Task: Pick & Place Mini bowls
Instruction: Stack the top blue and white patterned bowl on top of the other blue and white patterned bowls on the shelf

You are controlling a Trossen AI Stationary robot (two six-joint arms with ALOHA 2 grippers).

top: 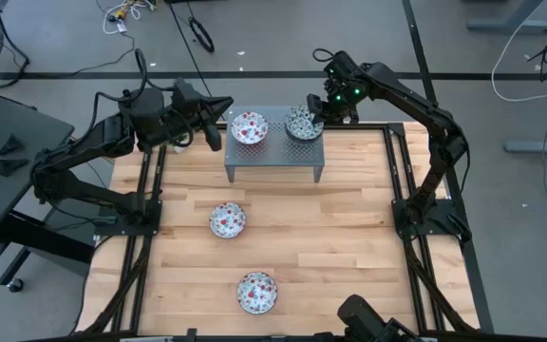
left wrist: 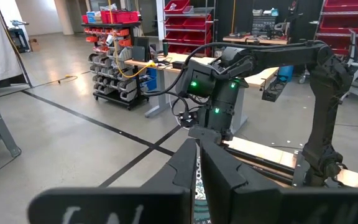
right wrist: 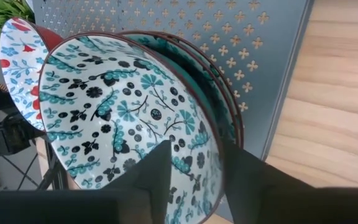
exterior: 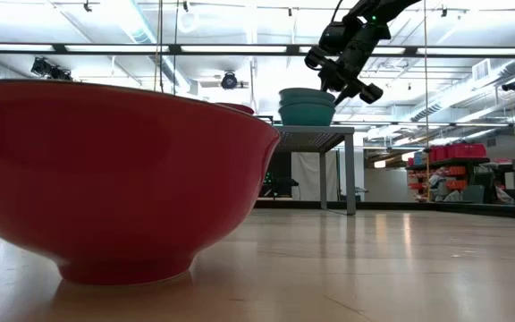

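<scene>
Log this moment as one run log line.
right gripper: open at green bowl stack on stand | left gripper: shut, beside red bowl

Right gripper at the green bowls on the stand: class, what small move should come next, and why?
Probably lift the right gripper clear. Its fingers straddle the rim of the top green bowl, which sits nested on the other green bowls on the grey stand, jaws parting. Red bowls remain on the table.

Left arm: dark, jointed, folded at the table's far-left edge, forearm reaching right. Left gripper (top: 218, 122): fingers (left wrist: 225, 177) pressed together, nothing between them.

Right arm: dark, rising from the right side, elbow high, forearm reaching left to the far centre. Right gripper (top: 313, 118): fingers (right wrist: 151, 177) parted, angled downward.
</scene>
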